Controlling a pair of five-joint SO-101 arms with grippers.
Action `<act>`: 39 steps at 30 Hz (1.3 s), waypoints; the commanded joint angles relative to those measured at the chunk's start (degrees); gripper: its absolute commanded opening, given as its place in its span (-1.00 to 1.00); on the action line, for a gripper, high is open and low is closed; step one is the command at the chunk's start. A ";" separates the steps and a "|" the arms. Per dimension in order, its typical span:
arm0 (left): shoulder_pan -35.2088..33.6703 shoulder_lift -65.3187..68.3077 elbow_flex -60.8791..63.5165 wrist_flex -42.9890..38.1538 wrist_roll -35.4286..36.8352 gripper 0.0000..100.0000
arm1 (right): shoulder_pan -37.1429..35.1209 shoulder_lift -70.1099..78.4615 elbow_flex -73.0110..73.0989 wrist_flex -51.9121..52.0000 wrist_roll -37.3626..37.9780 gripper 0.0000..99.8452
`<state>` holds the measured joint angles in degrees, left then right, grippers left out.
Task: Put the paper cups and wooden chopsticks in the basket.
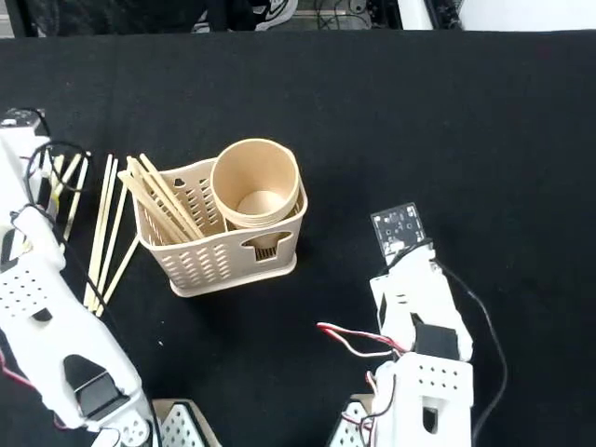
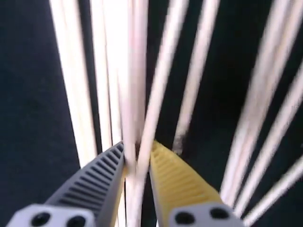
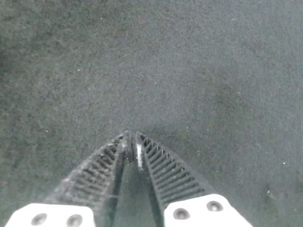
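Your left gripper [image 2: 137, 152] sits in the loose chopsticks [image 2: 163, 80]. Its jaws are narrow, pinched on a stick or two between the grey and yellow fingers (too blurred to count). In the high view the loose chopsticks [image 1: 104, 233] lie on the black table [image 1: 447, 121] just left of the basket [image 1: 223, 263]. The left arm [image 1: 37, 307] is over the pile's outer edge. The paper cups [image 1: 259, 186] stand nested and upright in the right side of the basket. The basket chopsticks [image 1: 160, 197] lean in its left side, ends sticking out over the rim. Your right gripper [image 3: 131, 141] is closed on nothing, tips touching, over bare cloth. The right arm [image 1: 421, 340] is well to the right of the basket.
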<state>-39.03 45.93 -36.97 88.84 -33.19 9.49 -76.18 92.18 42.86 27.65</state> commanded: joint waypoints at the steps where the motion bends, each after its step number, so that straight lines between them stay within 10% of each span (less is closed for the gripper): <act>1: 1.10 -1.23 -11.82 8.00 0.88 -0.94 | 0.26 -0.75 -0.13 -0.97 0.44 -0.97; 22: -0.40 -19.25 -3.38 7.82 5.63 -0.94 | 0.26 -0.75 -0.22 -0.97 0.44 -0.97; 39: -0.13 -84.92 79.78 -55.38 18.90 -0.94 | 0.26 -0.75 -0.13 -0.97 0.44 -0.97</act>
<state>-39.74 -22.20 27.65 47.78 -18.77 9.49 -76.18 92.18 42.86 27.65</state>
